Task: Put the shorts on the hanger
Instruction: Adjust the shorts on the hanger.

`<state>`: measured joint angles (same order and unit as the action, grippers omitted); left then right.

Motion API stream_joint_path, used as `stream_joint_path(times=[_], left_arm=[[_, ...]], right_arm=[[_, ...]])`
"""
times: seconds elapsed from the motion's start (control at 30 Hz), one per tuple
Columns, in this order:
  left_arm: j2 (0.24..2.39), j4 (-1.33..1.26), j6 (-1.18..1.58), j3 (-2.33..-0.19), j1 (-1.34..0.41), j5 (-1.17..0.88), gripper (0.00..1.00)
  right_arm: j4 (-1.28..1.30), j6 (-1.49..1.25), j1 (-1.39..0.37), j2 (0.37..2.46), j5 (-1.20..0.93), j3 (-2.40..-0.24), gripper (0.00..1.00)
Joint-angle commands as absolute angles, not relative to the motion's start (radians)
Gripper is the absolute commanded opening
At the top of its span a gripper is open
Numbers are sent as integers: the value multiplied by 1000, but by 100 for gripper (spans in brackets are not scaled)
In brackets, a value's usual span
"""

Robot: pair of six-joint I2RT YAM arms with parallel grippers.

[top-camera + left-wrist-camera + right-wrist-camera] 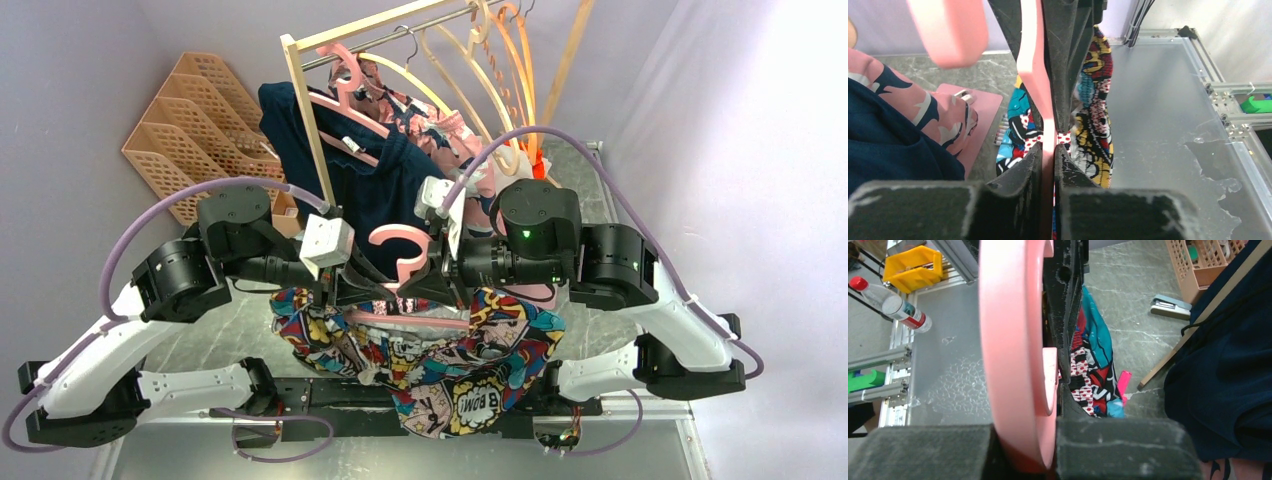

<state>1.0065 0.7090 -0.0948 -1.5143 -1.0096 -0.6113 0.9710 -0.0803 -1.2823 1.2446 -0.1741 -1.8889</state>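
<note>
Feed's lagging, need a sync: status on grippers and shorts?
Both shut on the hanger: left gripper, right gripper. The shorts hang with their waist around the hanger. Beyond: clothes rack, navy garment.

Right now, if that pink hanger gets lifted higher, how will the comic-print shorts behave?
Probably floppy: the shorts sag in loose, bunched folds below the hanger. Likely light for their size, since the fabric looks thin. They might slip, because the hanger's plastic looks smooth and they seem held only by their waist around it.
</note>
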Motion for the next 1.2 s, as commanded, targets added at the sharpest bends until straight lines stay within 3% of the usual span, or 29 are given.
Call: stream_joint_path(times=[0.0, 0.03, 0.13, 0.2, 0.37, 0.73, 1.0, 1.17], left_arm=[[967, 646, -84, -1483, -1008, -587, 7], [960, 639, -82, -1477, -1008, -582, 7], [940, 631, -78, -1463, -1008, -562, 7], [920, 632, -73, -1450, -1008, -549, 7], [846, 626, -48, -1401, -1008, -516, 7], [757, 671, -3, -1415, -1008, -485, 7], [759, 683, 1, -1443, -1008, -484, 7], [758, 693, -2, -1448, -1008, -489, 7]], right_arm=[[915, -80, -1282, 1228, -200, -1904, 0], [917, -82, -1282, 1226, -198, -1904, 2], [925, -92, -1282, 1218, -176, -1908, 35], [932, -100, -1282, 1202, -150, -1913, 49], [970, -119, -1282, 1138, -78, -1915, 58], [1012, -150, -1282, 1016, 18, -1786, 54], [972, -159, -1282, 1002, 30, -1752, 11], [897, -205, -1282, 938, 77, -1699, 10]])
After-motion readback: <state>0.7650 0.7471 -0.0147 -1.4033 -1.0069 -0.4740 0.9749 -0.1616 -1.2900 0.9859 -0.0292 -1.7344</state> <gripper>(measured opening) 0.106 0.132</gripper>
